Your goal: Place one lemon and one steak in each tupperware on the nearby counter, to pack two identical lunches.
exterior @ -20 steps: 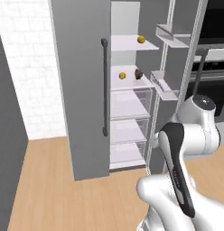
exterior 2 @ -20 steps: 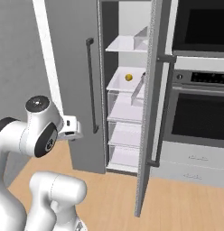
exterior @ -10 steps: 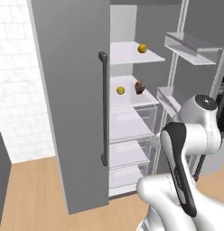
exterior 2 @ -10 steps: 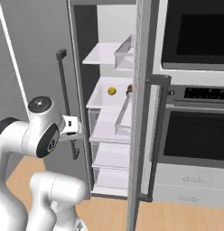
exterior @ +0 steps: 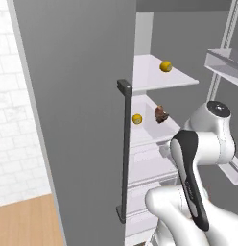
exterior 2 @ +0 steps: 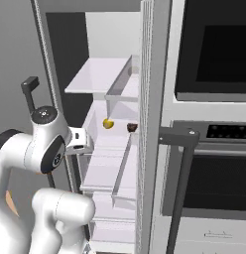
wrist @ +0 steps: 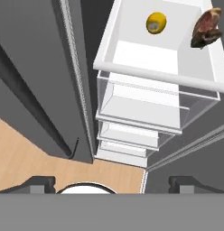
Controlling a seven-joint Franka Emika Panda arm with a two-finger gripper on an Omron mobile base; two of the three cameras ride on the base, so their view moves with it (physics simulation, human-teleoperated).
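Two round yellow lemons [exterior: 165, 66] [exterior: 136, 118], lumpy brown steak [exterior: 161, 114], white shelves [exterior: 154, 79]

The arm [exterior: 202, 158] is built of rounded, glossy white shells. A long dark grey to black band, rounded at both ends, runs along the side of one link in the left base view. The joint cap [exterior: 218, 108] at the top of that link is a grey disc with a dark ring around it. In the right base view, a round dark joint face [exterior 2: 56, 155] with a lighter ring is set into the white elbow housing, and a grey cap [exterior 2: 44, 114] sits on top. A small white block with dark markings [exterior 2: 79, 141] projects from the housing. The tool [wrist: 111, 182] has two small dark grey fingertips [wrist: 38, 183] with flat, blocky ends.
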